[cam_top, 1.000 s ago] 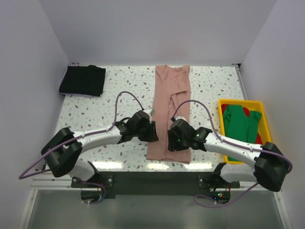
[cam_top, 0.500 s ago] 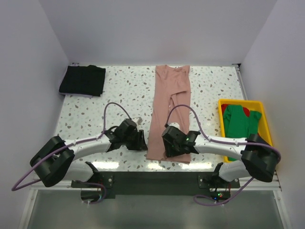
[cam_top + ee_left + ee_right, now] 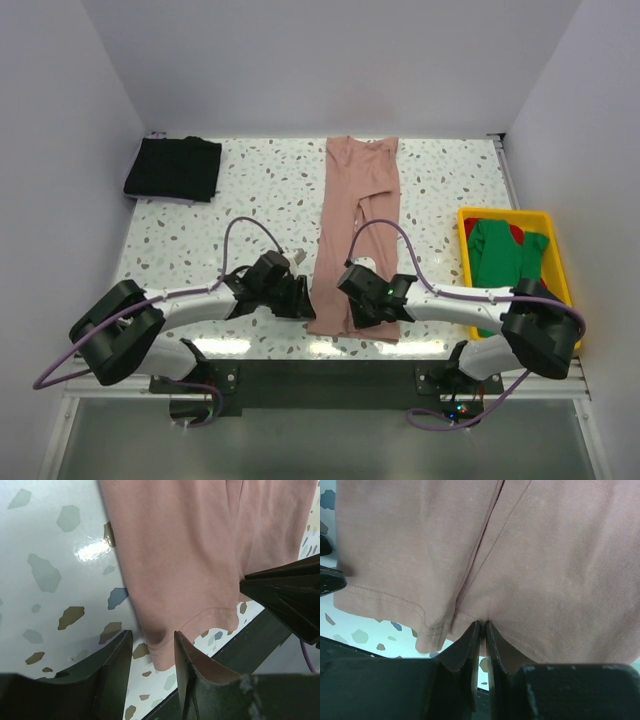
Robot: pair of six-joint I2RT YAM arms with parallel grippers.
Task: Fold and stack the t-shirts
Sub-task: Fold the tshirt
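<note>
A dusty-pink t-shirt [image 3: 358,220], folded into a long narrow strip, lies down the middle of the table. Its bottom hem is at the near edge. My left gripper [image 3: 303,300] is open, its jaws astride the hem's left corner [image 3: 159,652]. My right gripper [image 3: 360,312] is shut on the pink t-shirt's bottom hem [image 3: 482,622] near the middle fold. A folded black t-shirt [image 3: 174,168] lies at the far left corner. Green [image 3: 505,255] and red [image 3: 516,232] t-shirts lie in the bin.
A yellow plastic bin [image 3: 553,262] stands at the right edge of the speckled table [image 3: 200,240]. The table's dark front rail [image 3: 250,645] runs just below the hem. White walls enclose three sides.
Both grippers drew back along the pink t-shirt to its bottom hem near the table's front edge. The right one now pinches the hem, and the left one straddles the hem's left corner.
</note>
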